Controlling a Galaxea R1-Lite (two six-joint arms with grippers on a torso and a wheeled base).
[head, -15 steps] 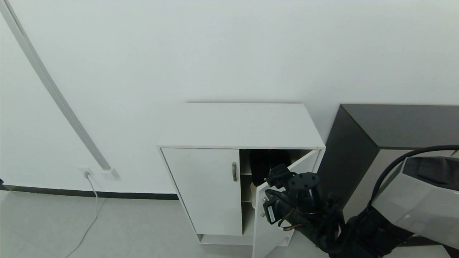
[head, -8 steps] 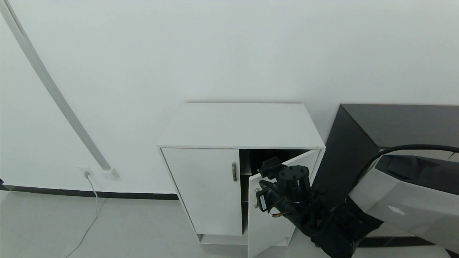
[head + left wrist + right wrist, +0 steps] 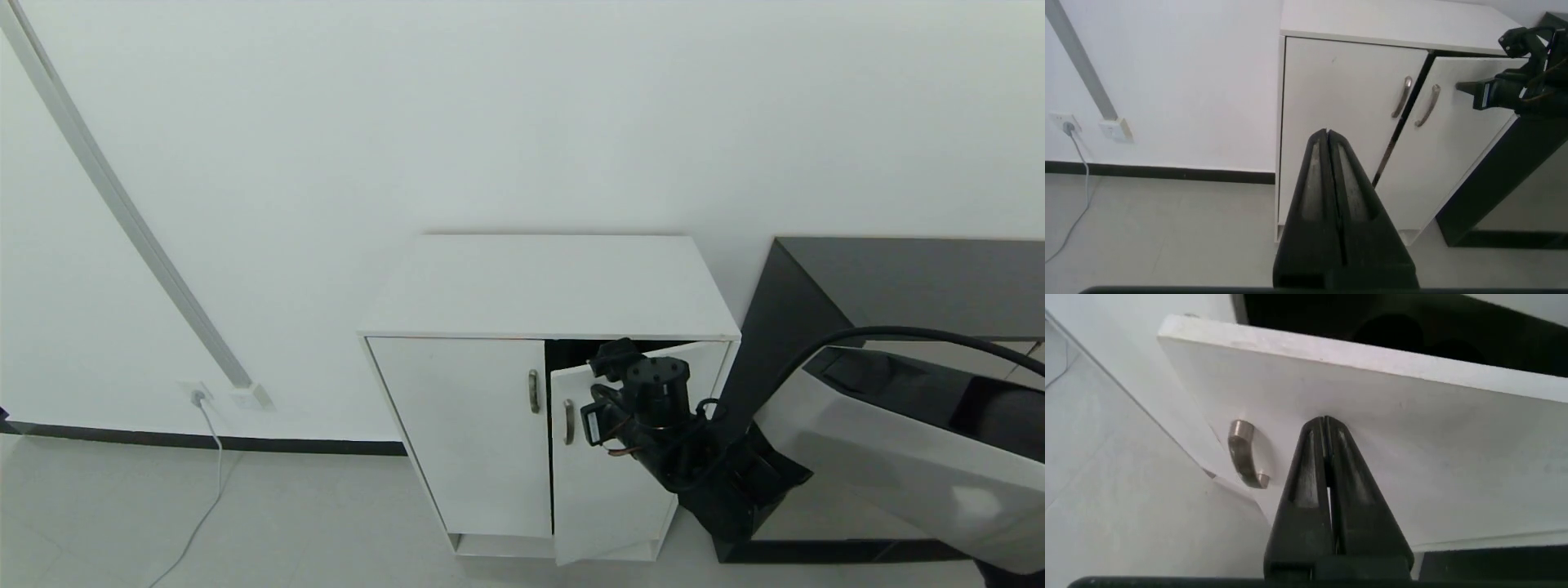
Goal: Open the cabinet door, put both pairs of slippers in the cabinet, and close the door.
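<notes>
The white cabinet (image 3: 547, 286) stands on the floor (image 3: 310, 523) with its back to the wall (image 3: 522, 114); its left door (image 3: 461, 433) is shut flat, while its right door (image 3: 604, 490), hinged at the cabinet's right edge, hangs slightly ajar, with a thin dark gap along its free edge and another along its top. Each door carries a curved metal handle near the meeting edge; the left handle (image 3: 533, 391) and the right handle (image 3: 567, 421) sit just beside each other. The right gripper (image 3: 1327, 423) has its fingers (image 3: 1310, 465) closed together, holding nothing, their tips against the outer face of the right door, beside the handle and not on it; above the door's top edge, dark rounded shapes (image 3: 1388, 331) sit inside the cabinet, too dim to name. The left gripper (image 3: 1327, 135) hangs apart from the cabinet, in front of the left door, its fingers closed together and empty. A dark unit (image 3: 808, 327) stands just beside the cabinet's right side; a socket (image 3: 196, 395) with a cable (image 3: 214, 465) sits low on the wall, well left of the cabinet.
</notes>
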